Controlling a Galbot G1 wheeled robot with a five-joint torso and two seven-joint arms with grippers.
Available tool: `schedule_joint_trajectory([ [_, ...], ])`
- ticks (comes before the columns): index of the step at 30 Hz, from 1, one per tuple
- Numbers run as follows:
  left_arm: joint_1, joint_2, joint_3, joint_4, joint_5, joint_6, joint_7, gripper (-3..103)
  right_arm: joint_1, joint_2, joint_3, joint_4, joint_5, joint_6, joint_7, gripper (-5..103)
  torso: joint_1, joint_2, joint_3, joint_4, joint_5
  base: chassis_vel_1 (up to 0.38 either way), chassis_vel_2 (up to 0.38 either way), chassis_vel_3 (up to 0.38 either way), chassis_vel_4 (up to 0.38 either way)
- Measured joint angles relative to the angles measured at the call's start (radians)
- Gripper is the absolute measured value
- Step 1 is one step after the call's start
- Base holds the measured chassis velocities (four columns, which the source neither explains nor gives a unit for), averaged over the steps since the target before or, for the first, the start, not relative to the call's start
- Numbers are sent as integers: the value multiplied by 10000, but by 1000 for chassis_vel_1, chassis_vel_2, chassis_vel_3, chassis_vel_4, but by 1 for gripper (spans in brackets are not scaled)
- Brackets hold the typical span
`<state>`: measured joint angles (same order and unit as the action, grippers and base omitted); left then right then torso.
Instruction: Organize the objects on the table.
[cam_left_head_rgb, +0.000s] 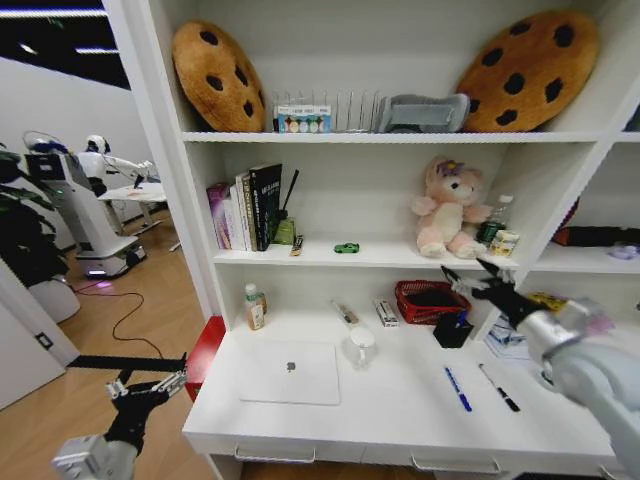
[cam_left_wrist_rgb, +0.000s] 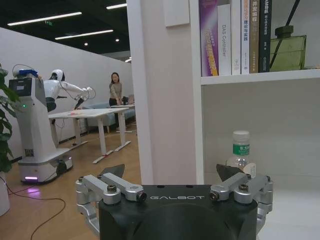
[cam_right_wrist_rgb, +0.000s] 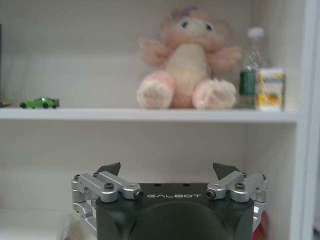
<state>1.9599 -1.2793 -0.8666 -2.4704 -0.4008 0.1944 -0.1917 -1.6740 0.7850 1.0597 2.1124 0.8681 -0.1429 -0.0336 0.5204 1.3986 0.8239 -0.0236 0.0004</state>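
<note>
White shelving rises behind the table (cam_left_head_rgb: 400, 415), and on its white top lie the closed laptop (cam_left_head_rgb: 291, 372), a blue pen (cam_left_head_rgb: 458, 389) and a black pen (cam_left_head_rgb: 499, 387), both near the front right. The small bottle (cam_left_head_rgb: 255, 306) stands at the back left, beside the shelf wall. The green toy car (cam_left_head_rgb: 346, 247) is on the shelf above, well apart from the pink plush bear (cam_left_head_rgb: 449, 208).

No object is held yet, so the step in hand seems to be an approach. To do it well, I think the right arm should come down over one pen and turn its fingers across the pen's thin body, because a flat pen on a smooth top slips easily.

The right gripper (cam_left_head_rgb: 482, 277) is raised above the back right of the table, pointing toward the shelf, with its fingers spread and nothing between them. The left gripper (cam_left_head_rgb: 148, 388) hangs low, outside the table's left edge over the floor, also spread wide and empty.
</note>
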Motion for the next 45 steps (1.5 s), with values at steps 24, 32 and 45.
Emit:
schedule_joint_trajectory([
  [24,-1,1,0,0,0,0,2,100,-1385,2864,-1964,1058,-712,334,1062,100,5,-3,3,3,-7,-67,-78,75,69],
  [32,0,-1,2,-1,-1,-1,10,100,-438,2507,-3540,610,-386,-1124,2656,100,4,-2,3,2,-1,-134,-144,135,119],
  [45,-1,2,-2,0,0,0,2,100,1780,1712,-5420,-1370,-315,-2622,3781,100,5,-3,3,4,-4,17,27,-9,-12],
])
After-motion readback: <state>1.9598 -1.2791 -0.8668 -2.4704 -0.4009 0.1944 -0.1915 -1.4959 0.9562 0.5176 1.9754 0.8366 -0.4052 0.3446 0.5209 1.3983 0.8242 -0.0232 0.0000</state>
